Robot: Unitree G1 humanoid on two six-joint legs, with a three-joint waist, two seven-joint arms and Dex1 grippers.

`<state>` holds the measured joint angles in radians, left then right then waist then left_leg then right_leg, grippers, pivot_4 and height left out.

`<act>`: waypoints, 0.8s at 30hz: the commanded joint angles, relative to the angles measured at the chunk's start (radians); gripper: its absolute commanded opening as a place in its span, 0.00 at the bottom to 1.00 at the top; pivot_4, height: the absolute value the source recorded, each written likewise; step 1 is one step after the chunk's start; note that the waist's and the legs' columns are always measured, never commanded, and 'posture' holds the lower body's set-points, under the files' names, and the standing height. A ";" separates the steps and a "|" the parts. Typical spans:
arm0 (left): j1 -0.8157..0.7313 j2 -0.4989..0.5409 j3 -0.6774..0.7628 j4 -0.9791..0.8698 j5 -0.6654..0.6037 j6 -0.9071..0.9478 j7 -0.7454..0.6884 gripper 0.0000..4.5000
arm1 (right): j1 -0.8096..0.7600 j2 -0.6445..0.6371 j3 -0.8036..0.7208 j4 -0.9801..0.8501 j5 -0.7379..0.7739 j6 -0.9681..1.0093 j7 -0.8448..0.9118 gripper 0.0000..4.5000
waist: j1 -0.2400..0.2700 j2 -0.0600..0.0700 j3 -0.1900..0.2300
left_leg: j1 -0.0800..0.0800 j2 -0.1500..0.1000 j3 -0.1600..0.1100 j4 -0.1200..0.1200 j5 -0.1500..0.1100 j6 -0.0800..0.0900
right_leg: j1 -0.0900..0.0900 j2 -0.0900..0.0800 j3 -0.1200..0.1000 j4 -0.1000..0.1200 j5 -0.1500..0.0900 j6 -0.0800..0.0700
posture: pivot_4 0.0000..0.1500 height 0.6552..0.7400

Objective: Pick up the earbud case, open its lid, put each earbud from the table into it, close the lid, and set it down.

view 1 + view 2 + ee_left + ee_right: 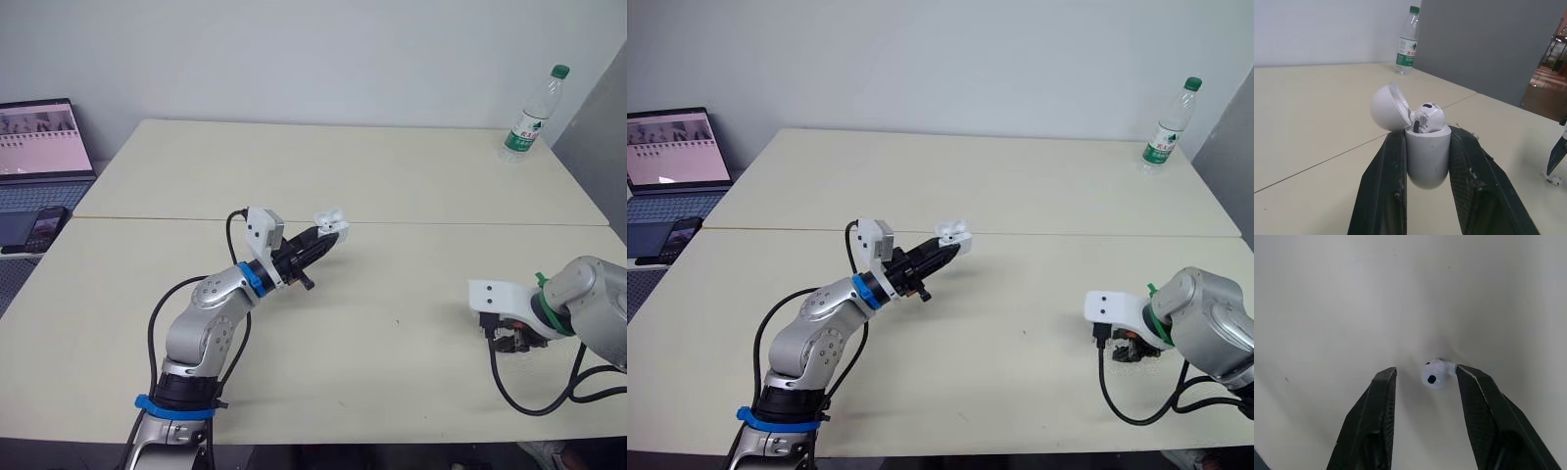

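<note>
Left gripper clamped on one glossy white earbud case, lid open, one white earbud seated. Right gripper spread around second white earbud on beige table.

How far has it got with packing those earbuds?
Done: left hand holds the case up, lid open, one earbud seated inside. In hand: the open right hand straddles the second earbud on the table. Remaining: insert it, close the lid, set the case down.

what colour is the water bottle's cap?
Green cap on the clear water bottle; shows best in the left eye view.
</note>
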<state>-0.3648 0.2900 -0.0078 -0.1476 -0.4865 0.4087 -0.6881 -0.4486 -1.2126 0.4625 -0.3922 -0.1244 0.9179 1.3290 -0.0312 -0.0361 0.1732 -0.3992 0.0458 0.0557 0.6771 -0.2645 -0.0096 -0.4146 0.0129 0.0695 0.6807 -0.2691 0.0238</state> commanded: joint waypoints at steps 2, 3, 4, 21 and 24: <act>-0.009 0.002 -0.001 -0.032 -0.003 -0.013 -0.003 0.17 | 0.014 -0.035 -0.025 -0.001 -0.002 -0.061 0.003 0.43 | 0.000 0.000 0.000 | 0.000 0.000 0.000 0.000 0.000 0.000 | 0.000 0.000 0.000 0.000 0.000 0.000 | 1.00 0.95; -0.008 0.002 -0.001 -0.033 -0.003 -0.012 -0.002 0.17 | 0.016 -0.035 -0.028 0.002 0.000 -0.081 0.005 0.43 | 0.000 0.000 0.000 | 0.000 0.000 0.000 0.000 0.000 0.000 | 0.000 0.000 0.000 0.000 0.000 0.000 | 1.00 0.95; -0.008 0.003 -0.002 -0.034 -0.004 -0.011 -0.002 0.17 | 0.018 -0.034 -0.031 0.007 0.003 -0.102 0.007 0.43 | 0.000 0.000 0.000 | 0.000 0.000 0.000 0.000 0.000 0.000 | 0.000 0.000 0.000 0.000 0.000 0.000 | 1.00 0.95; -0.003 0.010 0.003 -0.040 -0.006 -0.008 -0.001 0.17 | 0.007 -0.004 -0.043 0.087 -0.025 -0.264 0.002 0.43 | 0.000 0.000 0.000 | 0.000 0.000 0.000 0.000 0.000 0.000 | 0.000 0.000 0.000 0.000 0.000 0.000 | 1.00 0.95; -0.004 0.010 0.002 -0.039 -0.006 -0.007 -0.001 0.17 | 0.005 -0.002 -0.042 0.095 -0.027 -0.276 0.004 0.43 | 0.000 0.000 0.000 | 0.000 0.000 0.000 0.000 0.000 0.000 | 0.000 0.000 0.000 0.000 0.000 0.000 | 1.00 0.95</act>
<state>-0.3643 0.2944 -0.0118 -0.1477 -0.4867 0.4088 -0.6876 -0.4296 -1.2103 0.4523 -0.2961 -0.1384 0.6565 1.3290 -0.0315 -0.0361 0.1732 -0.3991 0.0459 0.0558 0.6771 -0.2645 -0.0097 -0.4145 0.0129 0.0698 0.6807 -0.2691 0.0238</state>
